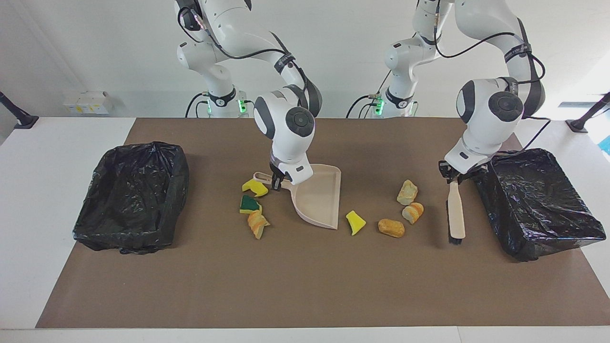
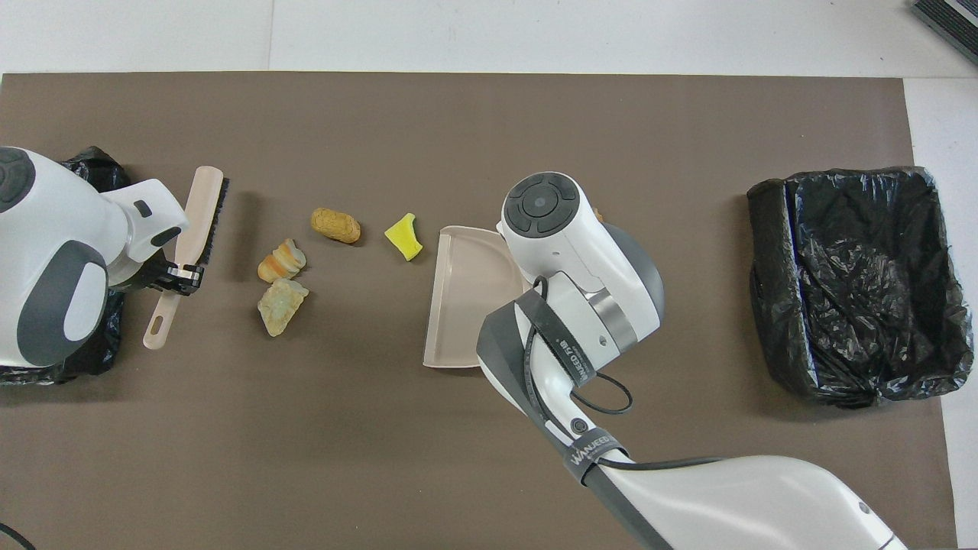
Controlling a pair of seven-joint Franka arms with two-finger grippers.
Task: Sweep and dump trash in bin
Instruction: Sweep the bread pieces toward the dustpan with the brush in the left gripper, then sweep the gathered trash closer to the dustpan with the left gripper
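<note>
**A:** Your left hand (image 1: 456, 175) is clamped on the brush (image 1: 455, 213) handle at right of centre in the facing view, beside the bin (image 1: 538, 200). Your right hand (image 1: 279, 181) is clamped on the dustpan (image 1: 318, 197) handle, mid-frame.

**B:** And the trash?

**A:** Split. The yellow wedge (image 1: 355, 222) lies just off the pan's lip, with the tan lump (image 1: 391, 227), striped lump (image 1: 412, 212) and pale chunk (image 1: 407, 192) between it and the brush. Three more scraps (image 1: 252, 205) sit by the pan's handle, where a stroke toward the mouth can't catch them.

**B:** Risks?

**A:** Sweep fast and the rounded lumps may roll past the lip. If the pan's edge isn't flat on the worktop (image 1: 305, 286), sponge could wedge under it.
</note>
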